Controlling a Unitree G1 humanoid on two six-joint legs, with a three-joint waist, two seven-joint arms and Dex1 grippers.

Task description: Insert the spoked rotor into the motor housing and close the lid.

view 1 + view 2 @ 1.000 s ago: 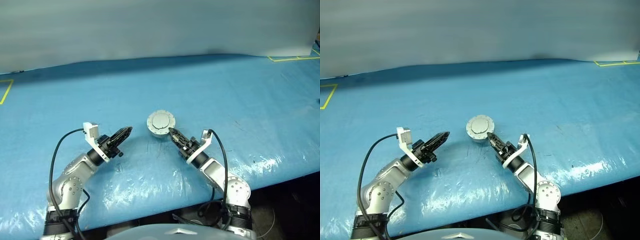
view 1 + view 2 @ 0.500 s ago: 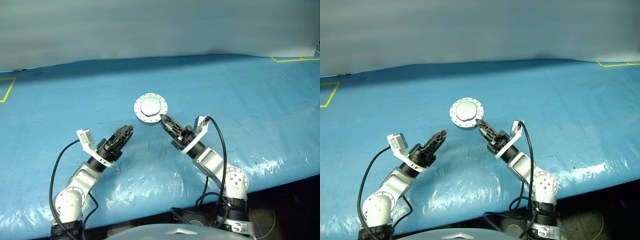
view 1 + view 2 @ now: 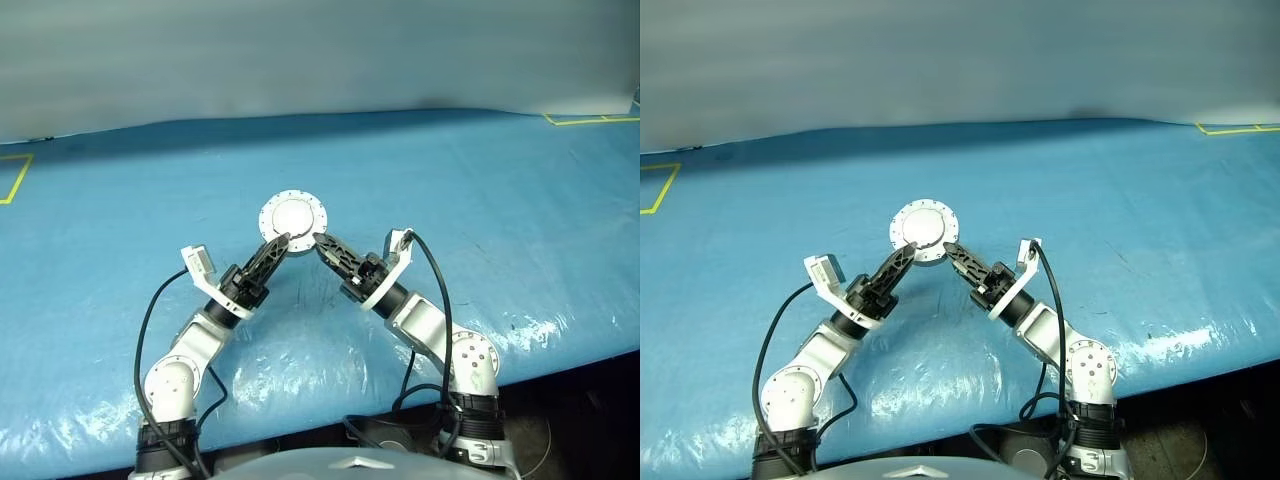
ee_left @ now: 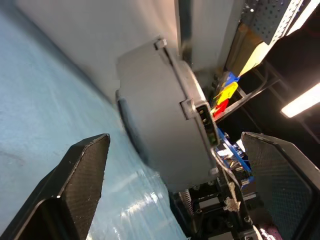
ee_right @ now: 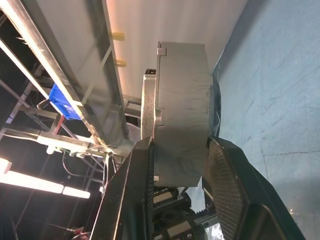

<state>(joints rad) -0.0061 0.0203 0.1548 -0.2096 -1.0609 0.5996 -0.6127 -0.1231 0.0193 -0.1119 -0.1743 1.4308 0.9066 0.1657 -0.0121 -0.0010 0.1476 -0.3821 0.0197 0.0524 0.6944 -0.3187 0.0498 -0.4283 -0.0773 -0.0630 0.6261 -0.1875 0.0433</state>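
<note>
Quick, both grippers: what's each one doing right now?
Left gripper: open, fingers either side of the motor housing, not gripping it.
Right gripper: shut on the motor housing, lid closed.

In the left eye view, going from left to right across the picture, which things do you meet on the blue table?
Left gripper → motor housing, lid closed → right gripper.

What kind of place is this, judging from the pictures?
Probably a robotics lab or workshop: a table under a blue cover, yellow tape marks at its corners, and metal racks with a blue bin behind.
</note>
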